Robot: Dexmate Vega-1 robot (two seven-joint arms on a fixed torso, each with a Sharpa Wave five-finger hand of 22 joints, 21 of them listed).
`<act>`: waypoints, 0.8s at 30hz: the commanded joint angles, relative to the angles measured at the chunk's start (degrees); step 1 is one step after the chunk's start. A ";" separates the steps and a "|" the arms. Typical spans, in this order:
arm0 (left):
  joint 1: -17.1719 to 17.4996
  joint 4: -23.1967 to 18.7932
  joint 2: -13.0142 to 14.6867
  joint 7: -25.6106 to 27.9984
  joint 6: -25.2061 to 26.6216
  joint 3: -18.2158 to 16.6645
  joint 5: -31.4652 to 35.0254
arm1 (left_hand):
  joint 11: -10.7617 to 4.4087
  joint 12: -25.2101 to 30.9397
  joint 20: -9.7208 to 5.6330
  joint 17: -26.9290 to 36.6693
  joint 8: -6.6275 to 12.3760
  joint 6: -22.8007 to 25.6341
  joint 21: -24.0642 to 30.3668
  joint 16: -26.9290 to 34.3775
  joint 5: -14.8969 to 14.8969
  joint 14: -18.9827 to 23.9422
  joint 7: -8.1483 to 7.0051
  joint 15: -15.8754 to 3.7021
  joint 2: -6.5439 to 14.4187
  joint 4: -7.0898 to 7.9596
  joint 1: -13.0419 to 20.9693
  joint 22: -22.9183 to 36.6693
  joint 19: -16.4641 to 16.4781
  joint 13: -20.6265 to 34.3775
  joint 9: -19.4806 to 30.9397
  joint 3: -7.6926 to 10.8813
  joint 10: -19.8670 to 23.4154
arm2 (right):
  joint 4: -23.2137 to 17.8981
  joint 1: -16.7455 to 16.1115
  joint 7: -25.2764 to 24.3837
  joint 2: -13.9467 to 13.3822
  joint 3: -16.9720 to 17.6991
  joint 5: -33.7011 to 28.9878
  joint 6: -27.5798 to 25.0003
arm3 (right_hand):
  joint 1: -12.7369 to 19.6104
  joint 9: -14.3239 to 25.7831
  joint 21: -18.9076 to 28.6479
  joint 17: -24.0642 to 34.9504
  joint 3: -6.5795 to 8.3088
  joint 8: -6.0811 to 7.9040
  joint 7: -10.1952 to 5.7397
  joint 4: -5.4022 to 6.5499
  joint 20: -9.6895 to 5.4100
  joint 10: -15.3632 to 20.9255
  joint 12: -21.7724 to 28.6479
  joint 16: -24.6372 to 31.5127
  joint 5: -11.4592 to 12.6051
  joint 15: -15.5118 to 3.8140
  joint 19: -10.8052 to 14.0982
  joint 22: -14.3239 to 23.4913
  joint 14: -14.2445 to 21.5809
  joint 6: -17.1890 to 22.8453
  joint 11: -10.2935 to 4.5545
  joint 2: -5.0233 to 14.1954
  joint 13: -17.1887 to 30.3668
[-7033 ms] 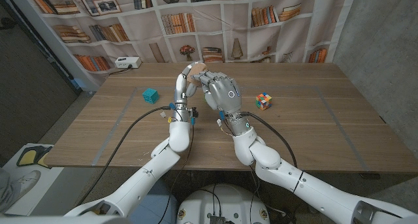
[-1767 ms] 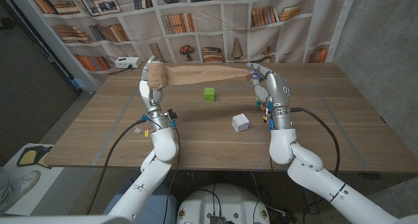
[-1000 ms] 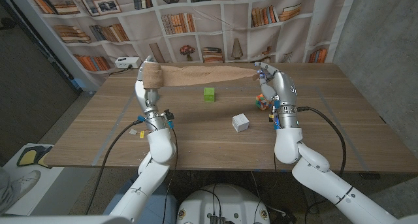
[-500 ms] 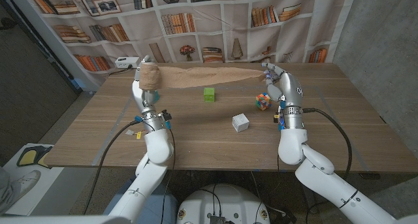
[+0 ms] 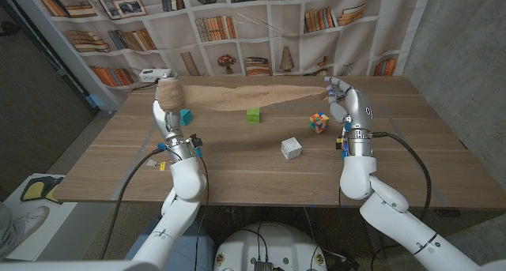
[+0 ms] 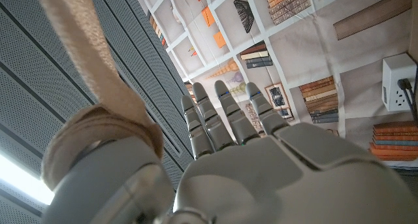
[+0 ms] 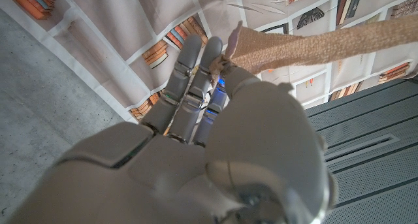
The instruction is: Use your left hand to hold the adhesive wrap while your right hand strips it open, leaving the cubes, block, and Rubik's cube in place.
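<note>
A tan roll of adhesive wrap (image 5: 168,92) sits in my raised left hand (image 5: 169,105), which holds it above the table's left side. From the roll (image 6: 98,142) a long tan strip (image 5: 249,92) stretches across to my right hand (image 5: 345,97), which pinches its end (image 7: 245,44) high over the table's right side. Below the strip stand a teal cube (image 5: 186,116), a green cube (image 5: 253,114), a white block (image 5: 291,148) and a Rubik's cube (image 5: 319,122), all on the wooden table (image 5: 237,164).
Cables run from both wrists over the table's near edge. A white power box (image 5: 152,76) sits at the far left corner, against a bookshelf-printed backdrop. A grey wall stands on the right.
Both hands have moved further apart, left hand leftward and right hand rightward, so the unrolled strip is longer. The teal cube has come into sight beside the left hand.
</note>
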 commanded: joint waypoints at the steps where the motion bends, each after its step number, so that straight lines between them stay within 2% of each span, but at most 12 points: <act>1: 0.32 0.16 -0.27 -0.95 0.68 -1.68 -0.16 | -0.15 -0.15 0.00 0.22 -0.39 -0.37 -0.11 -0.38 0.47 -0.77 -0.01 -0.67 0.03 -0.08 -0.71 0.09 -0.18 -0.01 0.08 -0.34 -0.24 | 0.14 -0.73 0.00 0.37 1.62 2.77 0.76 | 0.07 0.20 0.62 0.17 0.62 0.24 -0.19 -0.06 -7.23 0.16 -0.13 -0.21 0.28 -6.01 -0.26 0.07 0.65 -0.25 -0.53 -0.28 0.28; 5: 0.88 -1.21 1.03 -2.77 3.12 -1.47 -1.69 | -0.08 -0.50 0.08 0.25 -0.82 -0.97 -0.22 -0.47 0.51 -1.07 -0.01 -0.33 0.53 0.00 -1.52 0.11 -0.30 -0.27 0.05 -0.69 -1.27 | 0.52 -0.91 -0.14 0.62 2.32 3.91 1.24 | 0.03 0.18 0.83 0.25 0.67 0.25 -0.28 -0.06 -7.24 0.04 -0.30 -0.37 0.26 -6.04 -0.52 0.02 0.65 -0.22 -0.60 -0.35 0.30; 6: 0.77 -1.09 1.23 -2.94 3.28 -1.48 -1.83 | -0.12 -0.54 0.17 0.24 -1.20 -1.68 -0.30 -0.56 0.52 -1.33 0.05 -0.17 0.64 -0.05 -1.80 0.11 -0.42 -0.38 0.02 -0.86 -1.52 | 0.56 -0.96 -0.14 0.66 2.50 4.21 1.39 | 0.01 0.18 0.91 0.27 0.69 0.26 -0.29 -0.05 -7.23 0.07 -0.35 -0.42 0.26 -6.03 -0.58 0.01 0.65 -0.20 -0.23 -0.35 0.25; 10: 0.32 -0.33 1.58 -2.95 2.91 -1.54 -1.98 | -0.14 -0.73 0.47 0.21 -1.60 -2.27 -0.45 -0.76 0.55 -1.87 0.00 0.11 0.77 -0.16 -2.15 0.10 -0.64 -0.57 -0.01 -1.12 -2.25 | 0.72 -1.24 -0.32 0.67 3.13 4.76 1.57 | -0.03 0.17 1.11 0.35 0.75 0.26 -0.30 -0.03 -7.20 0.00 -0.42 -0.51 0.25 -6.03 -0.77 -0.03 0.74 -0.22 -0.63 -0.33 0.38; 15: 0.02 0.07 2.27 -3.53 3.38 -1.41 -2.59 | -0.15 -0.82 0.55 0.18 -1.75 -2.44 -0.50 -0.82 0.57 -2.06 -0.01 0.15 0.79 -0.23 -2.34 0.09 -0.67 -0.69 -0.02 -1.28 -2.68 | 0.76 -1.59 -0.36 0.50 3.83 5.28 1.84 | -0.06 0.16 1.39 0.37 0.81 0.25 -0.33 -0.04 -7.13 0.33 -0.45 -0.73 0.23 -6.04 -0.92 -0.06 0.68 -0.24 -0.29 -0.37 0.34; 18: -0.26 0.42 2.76 -4.16 3.72 -1.21 -3.56 | -0.17 -1.00 0.87 0.07 -2.95 -4.43 -0.72 -1.05 0.64 -2.75 0.15 0.38 0.79 -0.43 -2.84 0.06 -0.92 -1.09 -0.20 -1.80 -3.85 | 0.87 -1.73 -0.50 0.62 4.29 5.68 1.82 | -0.08 0.15 1.50 0.37 0.85 0.28 -0.37 -0.01 -7.15 0.21 -0.55 -0.80 0.22 -6.03 -1.04 -0.08 0.73 -0.18 -0.45 -0.32 0.35; 24: -1.04 1.49 3.40 -5.28 3.60 -0.76 -5.55 | -0.16 -0.97 1.11 0.01 -3.25 -4.80 -0.82 -1.14 0.68 -3.07 0.04 0.66 0.80 -0.50 -3.06 0.05 -1.02 -1.27 -0.26 -2.02 -4.11 | 1.11 -2.10 -0.42 0.76 5.42 6.93 1.59 | -0.09 0.14 1.81 0.41 0.92 0.29 -0.59 -0.05 -7.15 0.24 -0.68 -0.99 0.19 -6.05 -1.30 -0.12 0.83 -0.14 -0.50 -0.37 0.41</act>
